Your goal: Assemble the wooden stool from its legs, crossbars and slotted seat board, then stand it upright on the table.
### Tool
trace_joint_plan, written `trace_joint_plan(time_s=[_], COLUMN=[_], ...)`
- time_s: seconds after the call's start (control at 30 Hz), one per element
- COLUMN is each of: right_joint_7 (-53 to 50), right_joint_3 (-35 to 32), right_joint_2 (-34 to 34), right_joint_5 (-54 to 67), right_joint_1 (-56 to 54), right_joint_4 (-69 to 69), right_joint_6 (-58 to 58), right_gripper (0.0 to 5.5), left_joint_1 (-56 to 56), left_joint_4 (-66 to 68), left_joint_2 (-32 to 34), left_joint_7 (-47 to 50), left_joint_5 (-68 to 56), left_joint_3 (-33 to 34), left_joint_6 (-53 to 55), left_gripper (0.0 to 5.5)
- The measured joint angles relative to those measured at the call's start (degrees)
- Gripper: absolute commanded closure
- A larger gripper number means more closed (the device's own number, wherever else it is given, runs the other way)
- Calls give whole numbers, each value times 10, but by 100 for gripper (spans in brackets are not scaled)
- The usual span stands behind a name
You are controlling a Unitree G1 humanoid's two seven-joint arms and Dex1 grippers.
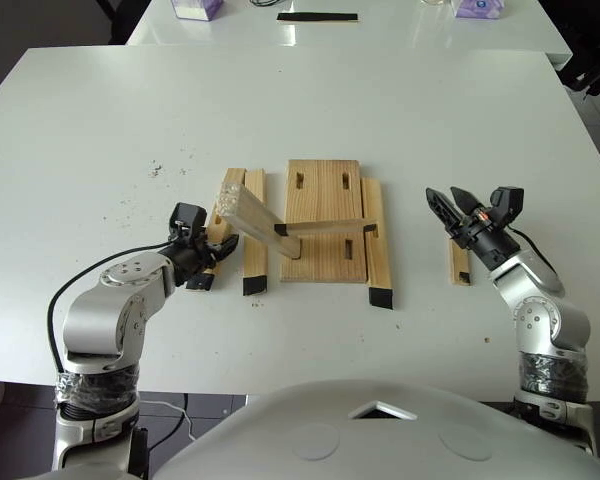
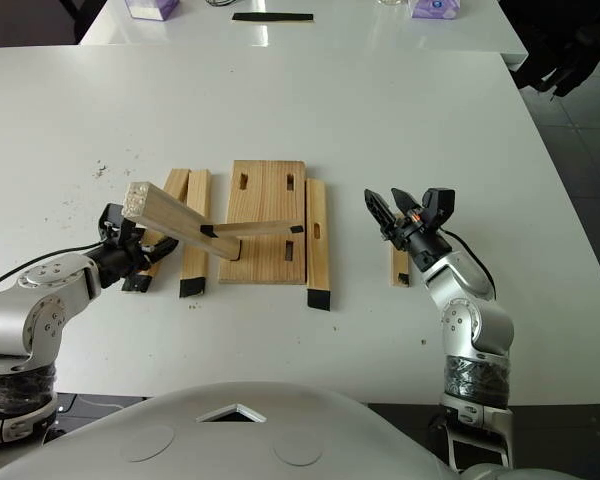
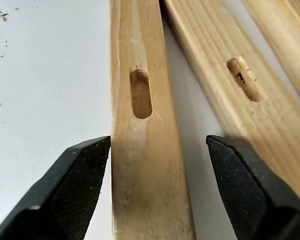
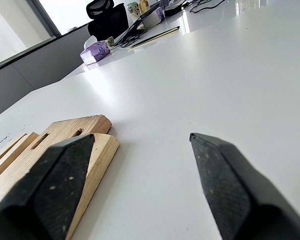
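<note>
The slotted seat board [image 1: 323, 200] lies flat mid-table. Across it rests a crossbar [image 1: 327, 227], joined to a leg [image 1: 256, 218] that tilts up toward me. More legs with black feet lie flat on each side: two on the left [image 1: 255, 245] and one on the right [image 1: 379, 245]. My left gripper [image 1: 196, 257] is open and straddles the leftmost leg [image 3: 140, 150] near its slot [image 3: 141, 93]; one finger touches the leg's edge. My right gripper [image 1: 472, 208] hovers open with nothing in it, just above a short crossbar [image 1: 461, 263] right of the board.
Dark specks [image 1: 158, 170] dot the table left of the parts. A second table behind carries two purple boxes [image 1: 197, 8] and a black strip [image 1: 317, 16]. A dark chair [image 1: 595, 70] stands off the table's far right corner.
</note>
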Motion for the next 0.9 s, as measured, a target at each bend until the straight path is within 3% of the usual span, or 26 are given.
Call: trace_joint_plan(time_s=[0.27, 0.53, 0.7, 0.77, 0.9], right_joint_7=[-3, -25, -21, -2, 60], right_joint_3=[1, -1, -1, 14, 59], right_joint_2=[1, -11, -29, -47, -64], right_joint_5=[-4, -54, -72, -73, -67], right_joint_1=[0, -55, -113, -179, -330], right_joint_4=[7, 41, 64, 85, 138], right_joint_6=[-8, -59, -83, -72, -17], right_gripper=[198, 198, 198, 198, 198], left_joint_1=[25, 15, -87, -166, -268], left_joint_4=[-8, 41, 85, 104, 140], left_joint_2=[18, -19, -84, -95, -76], left_joint_7=[20, 30, 26, 12, -50], left_joint_5=[42, 61, -36, -124, -240], left_joint_3=[-24, -28, 93, 161, 226], left_joint_6=[-43, -130, -175, -197, -222], left_gripper=[336, 345, 349, 349, 349])
